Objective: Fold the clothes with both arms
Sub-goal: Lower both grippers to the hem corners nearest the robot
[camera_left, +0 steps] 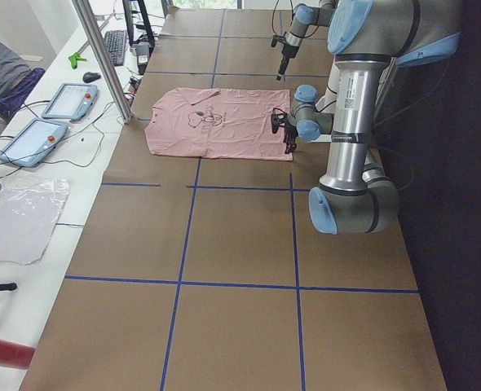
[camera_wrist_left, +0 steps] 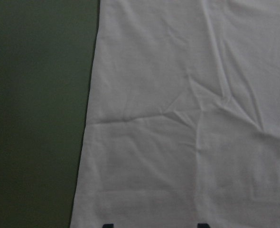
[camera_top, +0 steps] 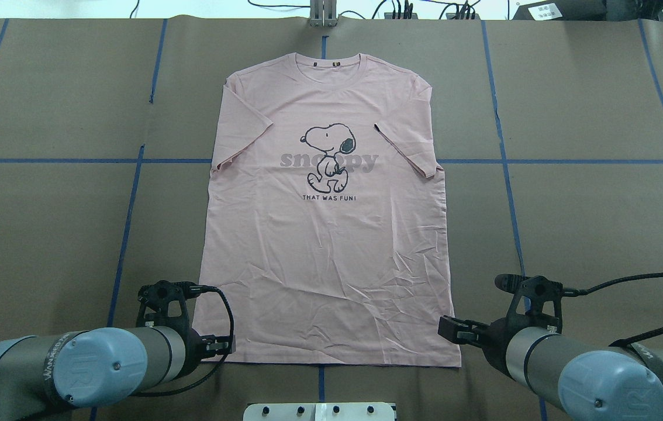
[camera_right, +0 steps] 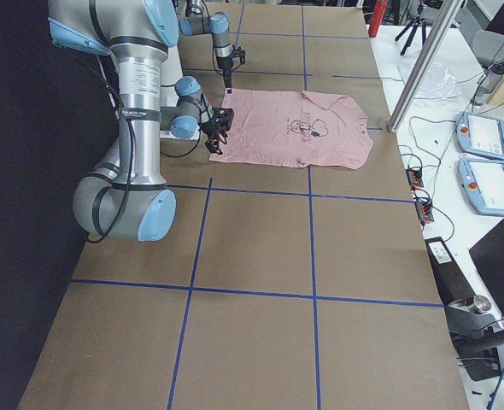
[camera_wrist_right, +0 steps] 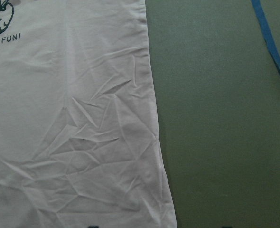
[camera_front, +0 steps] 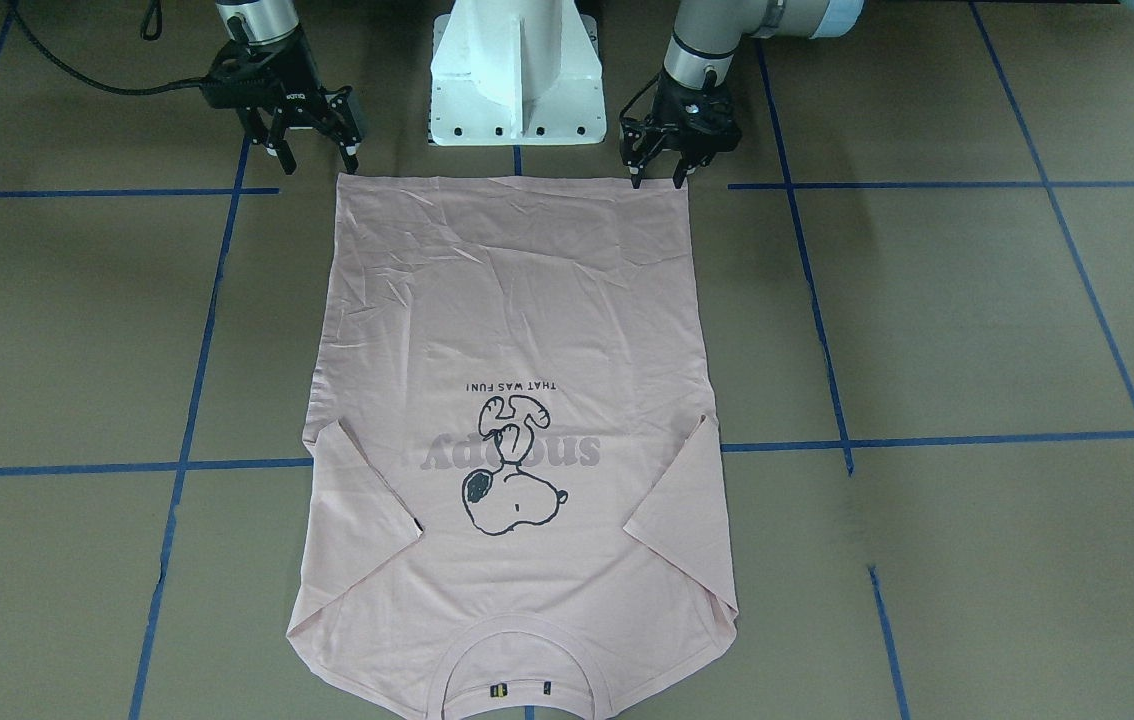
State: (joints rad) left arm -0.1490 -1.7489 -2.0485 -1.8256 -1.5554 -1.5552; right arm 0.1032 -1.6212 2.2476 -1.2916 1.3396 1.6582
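Hovering our left gripper [camera_front: 657,178] and right gripper [camera_front: 315,155], both spread, at the near hem corners, we see the T-shirt [camera_front: 517,300] flat on the surface [camera_front: 927,320], stretching toward our twelve o'clock, equally near both.

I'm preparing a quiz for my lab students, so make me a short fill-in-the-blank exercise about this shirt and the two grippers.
The T-shirt lies flat with its print facing ___.
The left gripper and right gripper both have jaws ___.
The tape lines on the table are coloured ___.
Missing words: up; open; blue.
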